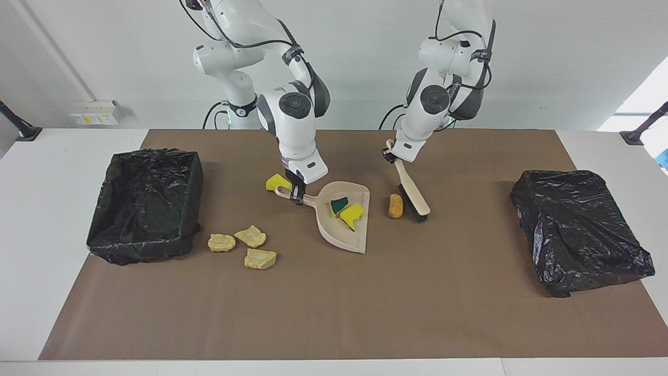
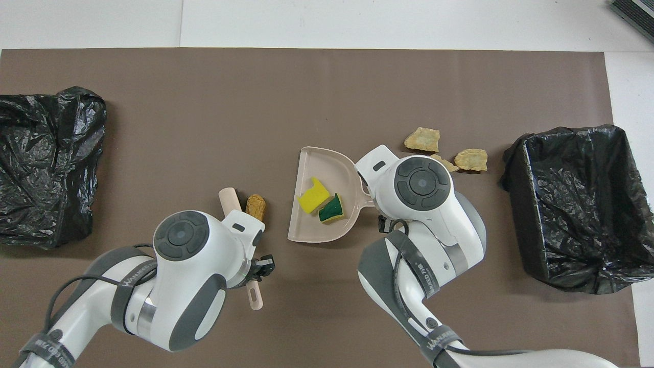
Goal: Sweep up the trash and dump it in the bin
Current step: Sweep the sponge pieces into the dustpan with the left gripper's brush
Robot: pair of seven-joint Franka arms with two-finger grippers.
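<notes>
Trash, frame centre: the left gripper [image 1: 390, 155], clamped on the brush [image 1: 410, 191] handle, sets the bristles beside the orange-brown nugget [image 1: 395, 206], apparently to push it toward the dustpan [image 1: 344, 230]. The right gripper [image 1: 295, 192] grips the dustpan handle, steadying it; 2 sponge wedges [image 1: 346, 210] lie inside. Only the facing view shows 1 wedge [image 1: 277, 182] by that gripper; 3 tan lumps [image 1: 242, 243] lie near the open bin [image 1: 146, 206].

A: Colours? Brown mat [image 1: 334, 313] on white worktop [image 1: 31, 219], beige dustpan [image 1: 342, 237], beige brush [image 1: 412, 190] with black bristles.
B: Sponge wedges [image 1: 350, 214] yellow and green, nugget [image 1: 395, 206] orange-brown, lumps [image 1: 250, 236] pale tan, bin [image 1: 146, 201] glossy black.
</notes>
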